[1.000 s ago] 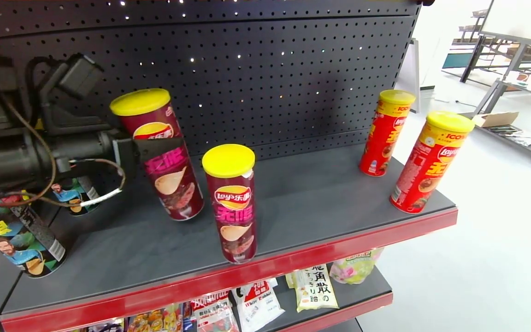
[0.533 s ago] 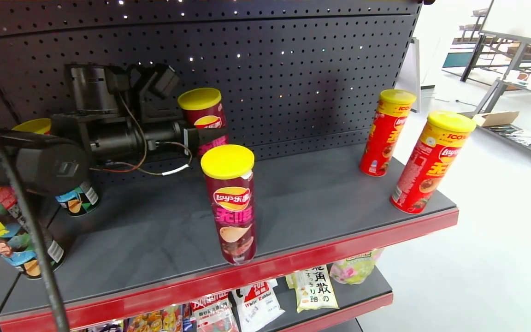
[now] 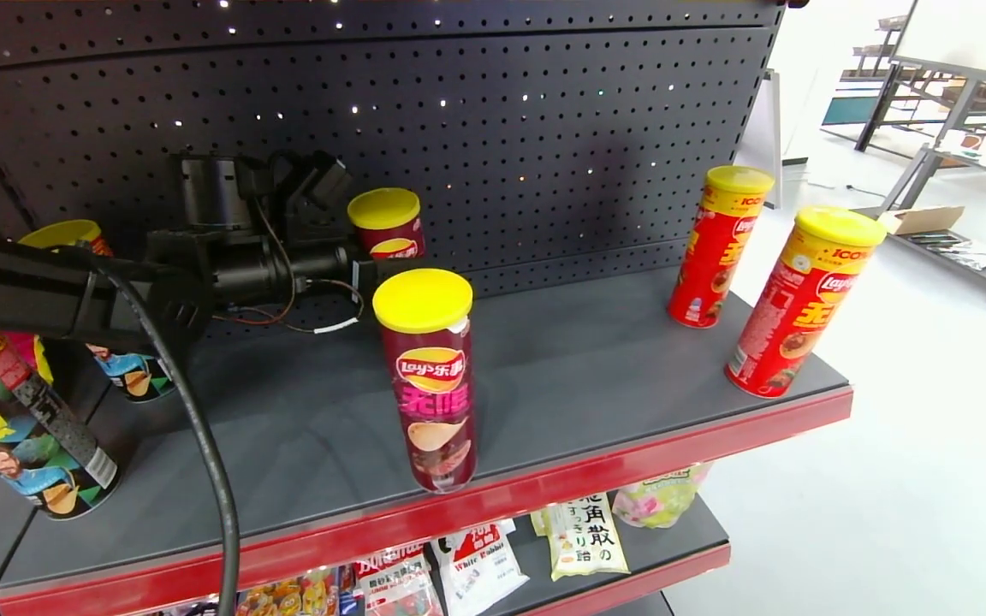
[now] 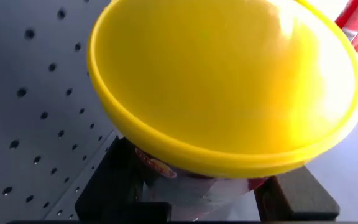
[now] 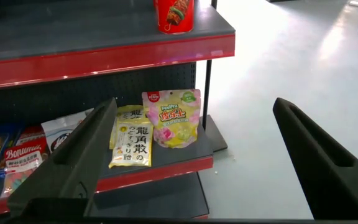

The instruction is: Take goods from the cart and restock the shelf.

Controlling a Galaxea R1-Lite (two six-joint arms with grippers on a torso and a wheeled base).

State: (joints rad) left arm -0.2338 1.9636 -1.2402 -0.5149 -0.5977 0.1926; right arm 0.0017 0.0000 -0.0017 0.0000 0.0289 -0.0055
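Maroon chip can clamped in left gripper by pegboard; right gripper spread wide.

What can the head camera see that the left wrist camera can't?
Head camera's extras: two tall red chip cans with yellow lids, a maroon chip can at the shelf's front, and snack bags below. Left wrist camera's extra: both black fingers squeezing under the lid. Shared: the left hand holding the maroon yellow-lidded chip can, and the black pegboard wall.
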